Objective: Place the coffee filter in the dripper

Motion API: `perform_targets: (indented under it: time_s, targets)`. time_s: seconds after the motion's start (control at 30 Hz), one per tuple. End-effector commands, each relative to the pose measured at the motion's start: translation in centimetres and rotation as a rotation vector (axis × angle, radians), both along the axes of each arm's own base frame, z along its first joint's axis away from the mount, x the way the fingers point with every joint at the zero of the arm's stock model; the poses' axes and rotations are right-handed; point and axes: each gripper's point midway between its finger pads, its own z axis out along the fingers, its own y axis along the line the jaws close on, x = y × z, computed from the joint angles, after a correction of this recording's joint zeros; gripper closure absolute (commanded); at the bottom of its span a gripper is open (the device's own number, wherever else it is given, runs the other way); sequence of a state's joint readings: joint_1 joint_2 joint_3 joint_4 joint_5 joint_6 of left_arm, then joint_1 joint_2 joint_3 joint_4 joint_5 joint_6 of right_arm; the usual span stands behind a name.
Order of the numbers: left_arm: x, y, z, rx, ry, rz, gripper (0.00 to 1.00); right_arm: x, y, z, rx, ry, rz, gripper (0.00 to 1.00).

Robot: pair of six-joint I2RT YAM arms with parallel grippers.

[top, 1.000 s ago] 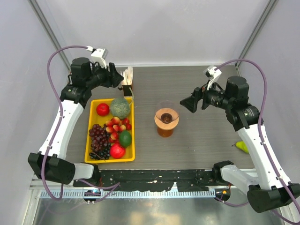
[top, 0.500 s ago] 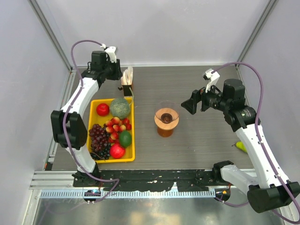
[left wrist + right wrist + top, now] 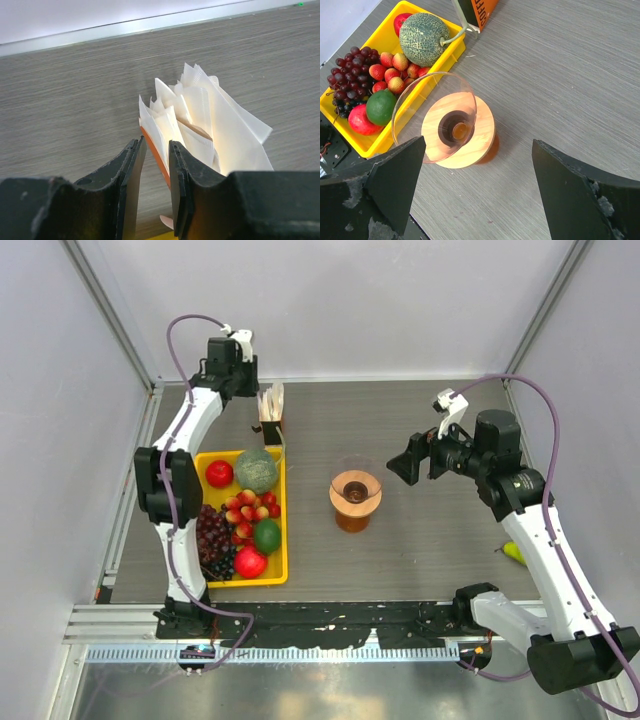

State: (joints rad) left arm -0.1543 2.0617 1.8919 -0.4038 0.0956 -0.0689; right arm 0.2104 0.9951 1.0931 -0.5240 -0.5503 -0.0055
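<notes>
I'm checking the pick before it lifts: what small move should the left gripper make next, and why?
Probably close fully on the outermost coffee filter. The left gripper sits at that sheet's edge on the bundle, but a narrow gap shows between its fingers, so lifting now would likely leave the paper behind. The dripper is empty.

Grey wood-grain table (image 3: 430, 540) is sitting in a booth, with pale walls (image 3: 340, 300) closing it in and metal posts (image 3: 110, 315) running up the back corners. Soft even light is falling, and a silver rail (image 3: 330, 652) is running along the near edge.
</notes>
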Motion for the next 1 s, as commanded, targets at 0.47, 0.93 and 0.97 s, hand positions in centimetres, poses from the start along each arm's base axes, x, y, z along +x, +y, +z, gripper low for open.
perform_targets:
  time_s: [0.47,0.93,0.97]
  targets:
    - [2.2,0.3,-1.9,0.0,0.027,0.017,0.59,1.0,-0.4,0.5,0.005,-0.037,-0.022,0.06]
    - [2.5,0.3,-2.2,-0.012,0.059,0.03,0.59,1.2,-0.3,0.4,0.008,-0.027,-0.021,0.06]
    - [2.5,0.3,-2.2,-0.013,0.061,0.031,0.59,1.3,-0.4,0.4,0.008,-0.027,-0.023,0.06]
